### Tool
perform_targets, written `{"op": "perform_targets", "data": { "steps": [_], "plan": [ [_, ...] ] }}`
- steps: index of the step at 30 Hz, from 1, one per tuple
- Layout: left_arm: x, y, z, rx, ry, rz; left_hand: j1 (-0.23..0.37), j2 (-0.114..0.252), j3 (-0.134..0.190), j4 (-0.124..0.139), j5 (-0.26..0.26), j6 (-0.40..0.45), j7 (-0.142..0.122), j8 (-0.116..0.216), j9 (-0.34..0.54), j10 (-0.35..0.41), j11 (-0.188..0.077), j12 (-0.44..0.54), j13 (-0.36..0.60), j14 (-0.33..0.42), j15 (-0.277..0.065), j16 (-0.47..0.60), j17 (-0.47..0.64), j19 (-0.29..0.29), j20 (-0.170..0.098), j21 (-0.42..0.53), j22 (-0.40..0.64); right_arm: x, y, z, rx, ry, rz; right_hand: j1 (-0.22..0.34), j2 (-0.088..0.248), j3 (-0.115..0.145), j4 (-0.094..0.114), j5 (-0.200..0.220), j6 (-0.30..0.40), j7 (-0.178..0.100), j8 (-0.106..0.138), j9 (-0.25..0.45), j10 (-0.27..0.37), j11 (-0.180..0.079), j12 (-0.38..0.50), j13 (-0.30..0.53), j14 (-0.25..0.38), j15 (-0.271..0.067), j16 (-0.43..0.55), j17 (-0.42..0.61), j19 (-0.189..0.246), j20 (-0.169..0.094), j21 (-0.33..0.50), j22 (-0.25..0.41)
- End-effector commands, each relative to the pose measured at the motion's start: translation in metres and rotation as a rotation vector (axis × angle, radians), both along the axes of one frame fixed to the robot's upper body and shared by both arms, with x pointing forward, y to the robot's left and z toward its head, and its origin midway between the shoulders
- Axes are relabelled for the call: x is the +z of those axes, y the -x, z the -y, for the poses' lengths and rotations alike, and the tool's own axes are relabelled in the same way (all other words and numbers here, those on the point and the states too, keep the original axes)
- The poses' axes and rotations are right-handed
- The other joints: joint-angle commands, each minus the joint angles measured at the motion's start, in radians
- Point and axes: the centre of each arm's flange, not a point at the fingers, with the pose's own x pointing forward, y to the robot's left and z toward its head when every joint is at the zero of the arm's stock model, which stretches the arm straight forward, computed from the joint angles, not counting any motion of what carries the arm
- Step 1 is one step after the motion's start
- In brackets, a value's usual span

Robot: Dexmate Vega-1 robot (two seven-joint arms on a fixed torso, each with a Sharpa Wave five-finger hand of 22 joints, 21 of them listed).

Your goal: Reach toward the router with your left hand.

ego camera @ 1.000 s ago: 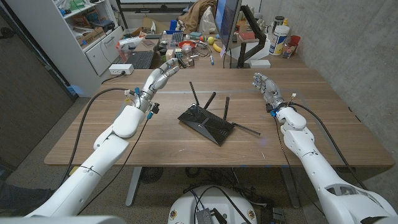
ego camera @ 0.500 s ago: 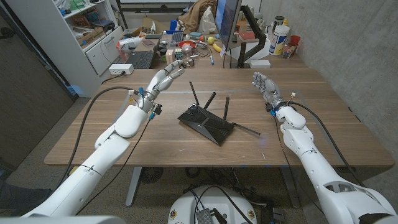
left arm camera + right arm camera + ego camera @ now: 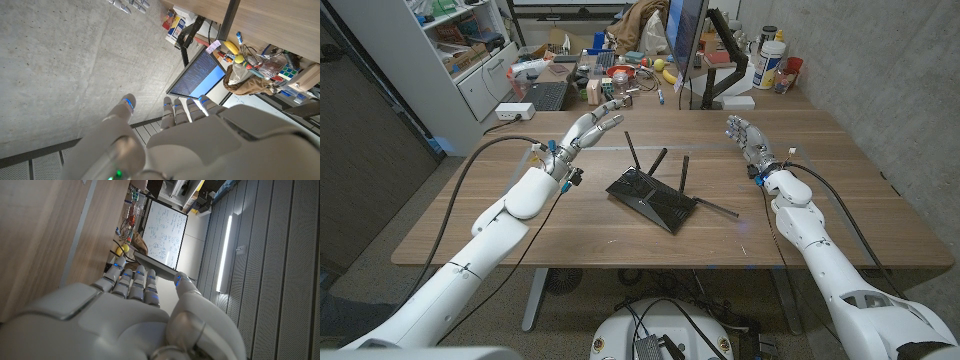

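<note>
The left hand [image 3: 590,126] reaches far across the scene with fingers spread, while the right hand [image 3: 745,137] stands raised at the right, fingers loosely apart.

An office or lab workroom, cluttered at the back.

You are looking over a wooden surface [image 3: 520,225] set against a bare concrete wall [image 3: 880,60]. Behind it, a second desk [image 3: 620,75] carries a monitor [image 3: 685,40] on an arm, a keyboard [image 3: 548,95], bottles [image 3: 770,62] and loose small items. White shelving [image 3: 460,45] with boxes stands at your left, and a power strip [image 3: 514,111] lies beside it. The left wrist view gives you the same concrete wall [image 3: 60,65] and the lit monitor [image 3: 199,75].
</note>
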Motion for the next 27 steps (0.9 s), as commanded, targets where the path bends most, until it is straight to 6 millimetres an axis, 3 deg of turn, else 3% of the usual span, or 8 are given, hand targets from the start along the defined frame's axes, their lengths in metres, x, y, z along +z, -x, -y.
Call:
{"op": "perform_targets", "data": {
  "steps": [1,27],
  "plan": [
    [-0.007,0.006,0.0,0.022,-0.061,-0.015,0.01,0.002,0.001,-0.007,0.002,0.009,0.004,0.007,0.005,0.004,-0.001,0.003,0.003,0.008,-0.014,0.003,0.005,0.001,0.008,-0.005,0.006,0.005,0.0,0.001,0.004,0.011,0.008,0.0,-0.005,0.005,0.0,0.004,0.003,-0.009,0.004,0.002,0.005,0.002,0.0,0.004,0.008,0.003,-0.004,0.004,0.012,-0.016,-0.005,0.003],
    [-0.02,0.012,0.008,0.051,-0.174,-0.044,0.011,0.004,-0.001,-0.009,0.003,0.014,0.001,0.006,0.005,0.01,0.0,0.003,0.003,0.01,-0.014,0.003,0.006,0.005,0.011,-0.009,0.007,0.013,0.0,-0.002,0.014,0.038,0.029,-0.001,-0.006,0.005,-0.001,0.003,0.003,-0.009,0.004,0.002,0.005,0.0,-0.001,0.004,0.009,0.002,-0.005,0.003,0.016,-0.015,-0.018,0.003]
  ]
}}
